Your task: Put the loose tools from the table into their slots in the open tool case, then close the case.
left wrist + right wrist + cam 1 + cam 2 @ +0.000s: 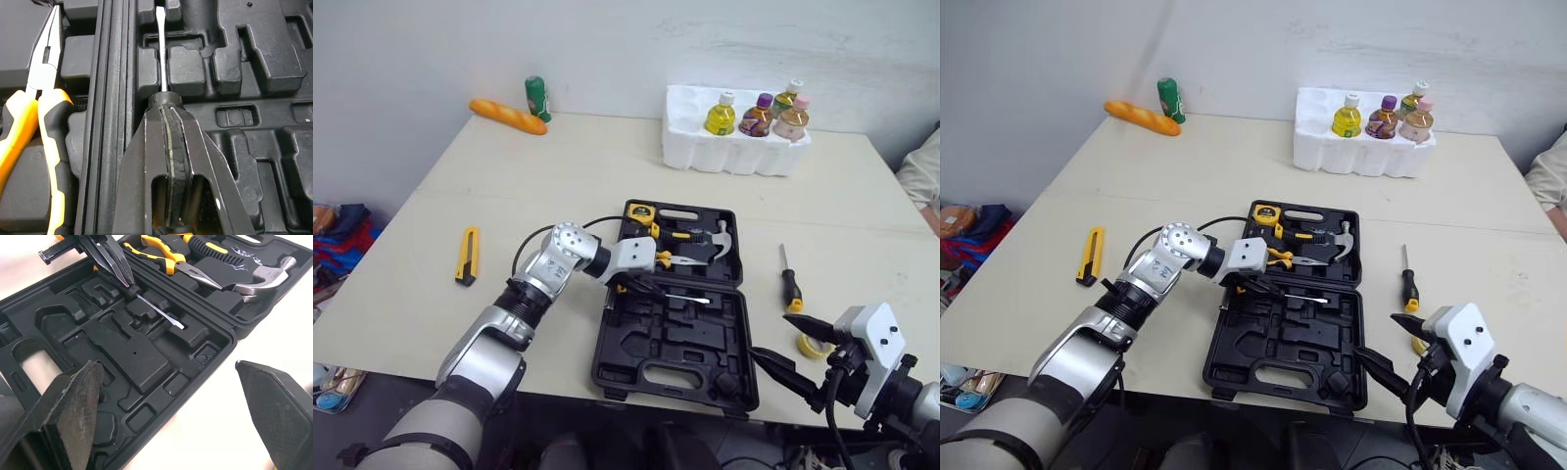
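We find the left gripper [166, 103], jaws clamped on the handle collar of a screwdriver [160, 49] judged light and stiff, poised over the tool case [607, 362] slots, and the right gripper [771, 334], jaws gaping, empty.

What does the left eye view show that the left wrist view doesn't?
Left eye view: a yellow-and-black utility knife, a loose black-and-yellow screwdriver, a white foam tray and the open right gripper. Left wrist view: the left gripper's dark pads pressed together. Both: that gripper shut on a silver-shafted screwdriver at the open black tool case, near yellow-handled pliers.
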You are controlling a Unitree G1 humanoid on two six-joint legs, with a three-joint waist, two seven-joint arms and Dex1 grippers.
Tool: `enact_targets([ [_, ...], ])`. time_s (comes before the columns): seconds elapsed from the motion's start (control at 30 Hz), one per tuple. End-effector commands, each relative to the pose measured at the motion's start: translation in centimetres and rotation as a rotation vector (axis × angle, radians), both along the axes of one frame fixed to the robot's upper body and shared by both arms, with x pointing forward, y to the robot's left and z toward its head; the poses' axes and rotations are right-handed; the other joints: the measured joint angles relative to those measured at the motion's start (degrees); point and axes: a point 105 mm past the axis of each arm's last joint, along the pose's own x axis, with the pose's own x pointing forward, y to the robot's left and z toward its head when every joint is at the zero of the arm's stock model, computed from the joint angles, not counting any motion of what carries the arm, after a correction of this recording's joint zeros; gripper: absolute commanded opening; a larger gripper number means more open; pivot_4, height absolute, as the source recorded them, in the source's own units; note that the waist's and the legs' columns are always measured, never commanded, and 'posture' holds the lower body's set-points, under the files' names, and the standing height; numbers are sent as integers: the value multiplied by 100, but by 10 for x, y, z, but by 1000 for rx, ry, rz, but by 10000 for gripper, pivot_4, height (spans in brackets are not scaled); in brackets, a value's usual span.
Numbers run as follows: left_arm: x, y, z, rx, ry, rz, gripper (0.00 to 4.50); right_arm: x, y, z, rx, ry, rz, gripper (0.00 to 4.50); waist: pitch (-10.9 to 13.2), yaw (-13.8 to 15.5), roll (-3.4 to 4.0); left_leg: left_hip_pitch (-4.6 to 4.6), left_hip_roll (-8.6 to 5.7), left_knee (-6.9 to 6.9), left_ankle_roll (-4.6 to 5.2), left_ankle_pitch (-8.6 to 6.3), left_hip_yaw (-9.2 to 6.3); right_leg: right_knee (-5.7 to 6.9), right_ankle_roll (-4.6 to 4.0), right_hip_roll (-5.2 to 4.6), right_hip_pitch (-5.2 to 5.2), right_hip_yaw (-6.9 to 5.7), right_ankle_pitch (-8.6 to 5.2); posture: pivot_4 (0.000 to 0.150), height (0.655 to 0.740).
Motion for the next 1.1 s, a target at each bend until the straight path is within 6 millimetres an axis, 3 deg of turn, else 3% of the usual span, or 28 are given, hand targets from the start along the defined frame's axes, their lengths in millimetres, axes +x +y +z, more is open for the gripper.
enact_targets([
  [0.03,-8,16,-32,31,173,85,143,4,-1,8,-20,-58,-2,45000,0,-4,1,0,-2,0,1,-1,0,-2,0,-2,0,0,0,1500,7339],
  [0.13,-9,16,4,-198,267,113,143,8,-9,12,-29,-72,-21,45000,19,-31,7,-8,-2,-1,7,2,0,-1,0,-2,-10,-1,0,1500,7339],
  [0.17,-7,22,17,-294,291,153,3147,9,-14,14,-29,-73,-28,45000,24,-32,4,-16,-2,-1,8,3,2,7,1,-2,-28,-1,0,1500,7339],
  [0.23,-5,41,36,-445,335,249,8513,11,-26,17,-24,-72,-42,45000,41,-58,18,-36,-2,-1,2,5,4,27,80,3,-84,-4,44,1500,7339],
  [0.33,-10,84,48,-588,344,408,20454,20,-54,20,-21,-67,-88,45000,82,-75,13,-53,4,5,-27,-1,7,80,72,16,-133,3,25,1500,7339],
  [0.53,-60,204,37,-649,329,833,44716,32,-128,27,-91,-31,-208,45000,153,-117,38,-90,13,-1,-98,7,-13,108,58,36,-200,15,-9,1500,7339],
  [0.63,-90,257,33,-696,332,1060,44716,34,-157,31,-115,-20,-258,45000,179,-129,27,-94,10,6,-89,-1,-12,102,59,30,-197,14,-9,1500,7339],
  [0.77,-126,310,28,-687,255,1281,44716,37,-189,29,-145,-2,-329,45000,195,-119,5,-92,2,11,-56,-25,-15,98,64,14,-192,8,-2,1500,7339],
  [0.9,-140,362,24,-673,93,1527,44716,45,-205,27,-150,0,-361,45000,197,-106,6,-86,-8,9,-44,-28,-14,96,55,-2,-190,1,1,1500,7339],
  [1.0,-140,375,22,-638,23,1589,44716,48,-207,26,-151,2,-354,45000,200,-119,15,-82,-7,4,-43,-25,-14,96,42,-3,-190,0,6,1500,7339],
  [1.1,-129,358,29,-631,24,1502,44716,51,-203,25,-148,-1,-336,45000,202,-144,19,-84,-7,0,-44,-25,-13,97,40,-7,-192,-3,7,1500,7339],
])
